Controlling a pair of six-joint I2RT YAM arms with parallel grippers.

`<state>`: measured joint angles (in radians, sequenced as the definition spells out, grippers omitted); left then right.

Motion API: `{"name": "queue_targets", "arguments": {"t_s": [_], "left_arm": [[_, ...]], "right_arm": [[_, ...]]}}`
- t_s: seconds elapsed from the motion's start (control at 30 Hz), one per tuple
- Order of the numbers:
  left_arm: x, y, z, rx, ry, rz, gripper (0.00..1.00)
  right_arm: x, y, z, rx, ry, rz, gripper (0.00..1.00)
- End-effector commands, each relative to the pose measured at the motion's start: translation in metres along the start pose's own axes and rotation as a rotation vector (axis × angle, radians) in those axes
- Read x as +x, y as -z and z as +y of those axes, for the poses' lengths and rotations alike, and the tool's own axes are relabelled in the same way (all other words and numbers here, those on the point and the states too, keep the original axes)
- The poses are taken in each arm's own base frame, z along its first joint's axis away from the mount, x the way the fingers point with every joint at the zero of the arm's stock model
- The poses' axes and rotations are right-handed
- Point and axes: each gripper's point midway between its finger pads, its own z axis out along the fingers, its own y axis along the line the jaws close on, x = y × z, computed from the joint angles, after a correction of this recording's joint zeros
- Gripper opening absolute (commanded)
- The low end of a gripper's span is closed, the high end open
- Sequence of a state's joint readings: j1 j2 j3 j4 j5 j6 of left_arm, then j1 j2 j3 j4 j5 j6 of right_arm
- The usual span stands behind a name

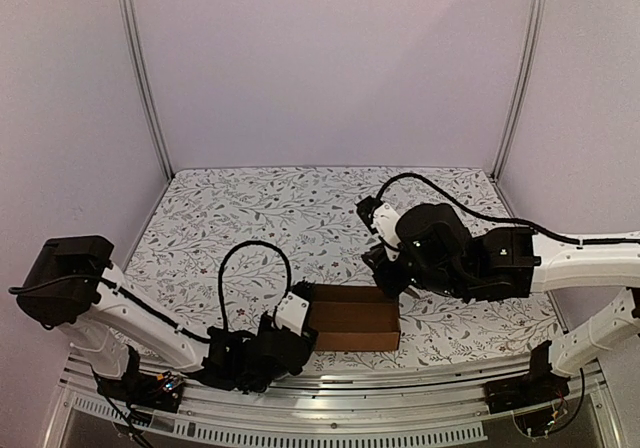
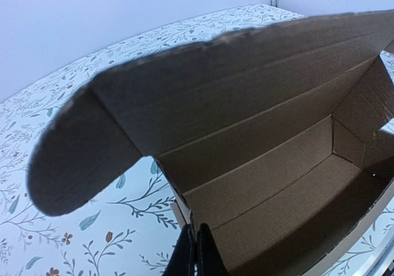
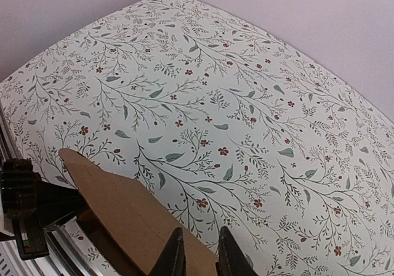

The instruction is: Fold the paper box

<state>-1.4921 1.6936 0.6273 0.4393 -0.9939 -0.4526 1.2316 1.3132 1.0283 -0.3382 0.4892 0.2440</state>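
Left arm low (gripping paper box)

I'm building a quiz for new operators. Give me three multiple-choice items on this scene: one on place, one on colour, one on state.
1. Where is the paper box? A far left corner; B against the back wall; C middle of the table, at its near edge.
2. Its colour? A white; B brown; C blue.
3. Its top? A open; B taped shut; C crushed flat.
Answers: 1 C, the top view shows it at the near edge. 2 B, plain brown cardboard. 3 A, the left wrist view looks into its interior.
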Motion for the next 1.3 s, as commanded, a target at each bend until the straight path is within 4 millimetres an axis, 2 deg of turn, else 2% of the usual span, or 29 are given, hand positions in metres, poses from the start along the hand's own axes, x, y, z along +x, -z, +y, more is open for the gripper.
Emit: {"name": "queue_targets", "arguments": {"t_s": [0.0, 0.1, 0.27, 0.37, 0.57, 0.67, 0.97, 1.27], "left_arm": [[0.003, -0.006, 0.004, -0.028, -0.001, -0.009, 0.00], [0.006, -0.007, 0.004, -0.034, 0.006, 0.000, 0.00], [0.012, -0.008, 0.006, -0.054, 0.007, 0.021, 0.00], [0.013, -0.007, 0.004, -0.040, 0.022, 0.027, 0.09], [0.007, 0.000, 0.002, 0.018, 0.069, 0.026, 0.34], [0.006, 0.006, -0.001, 0.060, 0.090, 0.039, 0.42], [0.003, 0.040, 0.002, 0.192, 0.161, 0.100, 0.53], [-0.016, 0.077, 0.001, 0.382, 0.192, 0.114, 0.51]], "right_arm": [[0.003, -0.026, 0.014, -0.051, -0.059, 0.037, 0.16], [0.010, -0.043, 0.019, -0.046, -0.071, 0.067, 0.12], [0.020, -0.057, 0.022, -0.032, -0.075, 0.093, 0.09], [0.026, -0.062, 0.023, -0.031, -0.072, 0.112, 0.08], [0.040, -0.068, 0.025, -0.032, -0.080, 0.143, 0.06], [0.047, -0.072, 0.028, -0.040, -0.090, 0.157, 0.04], [0.070, -0.083, 0.033, -0.051, -0.111, 0.198, 0.02], [0.099, -0.090, 0.036, -0.034, -0.098, 0.238, 0.00]]}}
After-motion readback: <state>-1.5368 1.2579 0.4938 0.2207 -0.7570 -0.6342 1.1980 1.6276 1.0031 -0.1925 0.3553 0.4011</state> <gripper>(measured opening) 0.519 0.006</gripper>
